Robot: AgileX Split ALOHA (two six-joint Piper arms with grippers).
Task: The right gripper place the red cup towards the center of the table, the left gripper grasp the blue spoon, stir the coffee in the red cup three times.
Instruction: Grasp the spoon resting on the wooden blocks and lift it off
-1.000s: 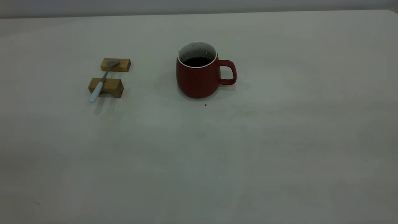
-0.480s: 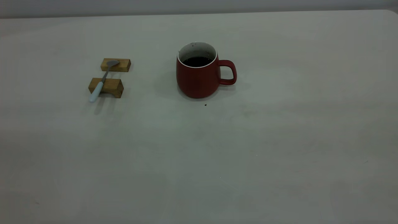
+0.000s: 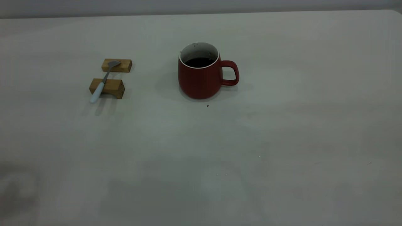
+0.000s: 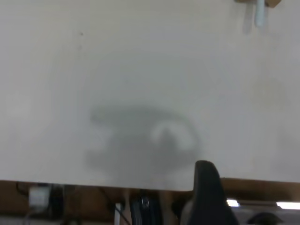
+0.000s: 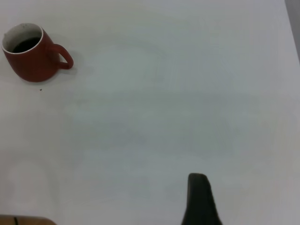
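In the exterior view, the red cup (image 3: 200, 74) stands upright near the middle of the table (image 3: 282, 141), with coffee (image 3: 199, 62) inside and its handle to the right. The blue spoon (image 3: 103, 80) lies across two wooden blocks (image 3: 107, 87), well apart to the left. No arm appears here.

In the left wrist view, one dark finger (image 4: 208, 197) of the left gripper shows near the table edge; whether it is open cannot be told.

In the right wrist view, one finger (image 5: 199, 199) of the right gripper shows, far from the cup (image 5: 30, 54); its state cannot be told.

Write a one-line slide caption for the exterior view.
Red cup of coffee stands mid-table, handle right; blue spoon rests across two wooden blocks to its left; no gripper in frame.
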